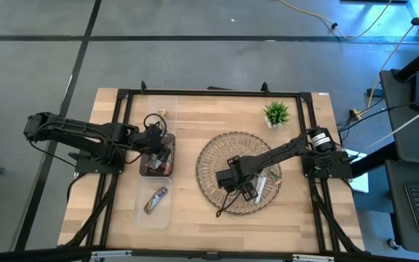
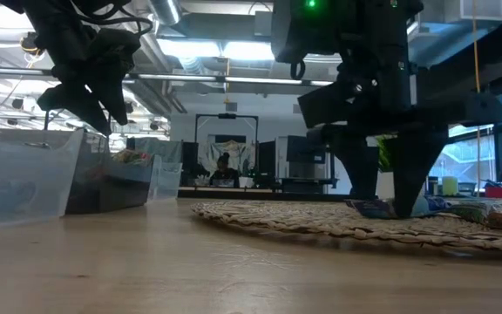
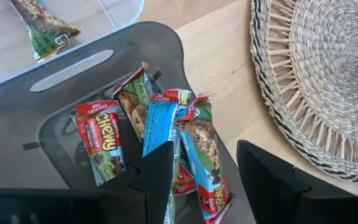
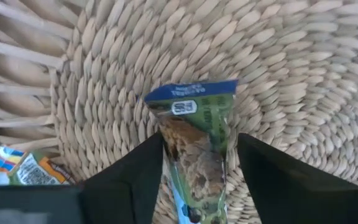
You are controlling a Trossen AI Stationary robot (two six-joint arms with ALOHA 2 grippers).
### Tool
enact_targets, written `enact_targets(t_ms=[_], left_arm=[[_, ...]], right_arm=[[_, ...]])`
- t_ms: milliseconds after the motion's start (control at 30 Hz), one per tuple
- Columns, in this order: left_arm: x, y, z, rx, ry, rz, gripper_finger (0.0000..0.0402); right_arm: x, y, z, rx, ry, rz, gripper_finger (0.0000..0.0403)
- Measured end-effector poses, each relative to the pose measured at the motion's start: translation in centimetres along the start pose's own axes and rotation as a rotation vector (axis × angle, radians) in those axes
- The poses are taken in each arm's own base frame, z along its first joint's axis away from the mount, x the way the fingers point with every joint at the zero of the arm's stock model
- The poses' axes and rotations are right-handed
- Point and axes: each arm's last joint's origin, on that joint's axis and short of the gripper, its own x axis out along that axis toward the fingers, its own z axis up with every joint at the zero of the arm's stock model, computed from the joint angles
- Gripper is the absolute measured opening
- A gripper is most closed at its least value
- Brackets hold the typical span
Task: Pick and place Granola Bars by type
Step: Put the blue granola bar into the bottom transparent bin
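Woven mat (image 1: 211, 156): straw, round, table centre; I read the right gripper (image 4: 199, 180) low over its middle part.
Right jaws: I see them parted, straddling one green-and-blue granola bar (image 4: 196, 146) lying flat on the weave; grip not confirmed.
Dark bin (image 3: 61, 81): at the mat's 9 o'clock, holding several granola bars (image 3: 185, 134).
Left gripper (image 3: 204, 177): I see it above this bin, jaws apart, empty.
Clear tray (image 1: 156, 212): 6 o'clock of the bin, one bar (image 1: 155, 199) inside.
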Motion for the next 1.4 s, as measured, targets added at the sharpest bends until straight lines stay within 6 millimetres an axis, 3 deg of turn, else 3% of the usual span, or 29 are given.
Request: enact_targets(t_ms=[400,600,767,867,1033,1233,1400], left_arm=[[-0.4,-1.2,1.0,0.085,-0.168,-0.098,0.0169],[-1.7,-2.6,2.1,0.200,-0.299,-0.277,0.0169],[-2.8,-4.2,2.2,0.375,-0.410,-0.419,0.0169],[-3.6,-5.3,1.6,0.538,-0.491,-0.490,0.0169],[-4.9,-6.8,0.4,0.712,-0.597,-0.600,0.0169],[-5.6,-8.0,-0.4,0.692,-0.634,-0.707,0.0169],[-5.3,-8.5,-0.8,0.656,-0.616,-0.732,0.0169]], right_arm=[[-0.1,0.0,0.1,0.004,-0.009,-0.002,0.0100],[-0.2,0.0,0.0,0.027,-0.012,-0.002,0.0089],[-1.9,0.0,-0.2,0.061,-0.075,-0.011,0.0088],[-4.2,-0.4,-0.2,0.119,-0.201,-0.024,0.0087],[-10.1,-1.4,-0.9,0.235,-0.516,-0.087,0.0087],[-18.8,-2.0,-2.8,0.336,-1.027,-0.234,0.0087],[-24.5,-1.9,-3.6,0.263,-1.454,-0.342,0.0087]])
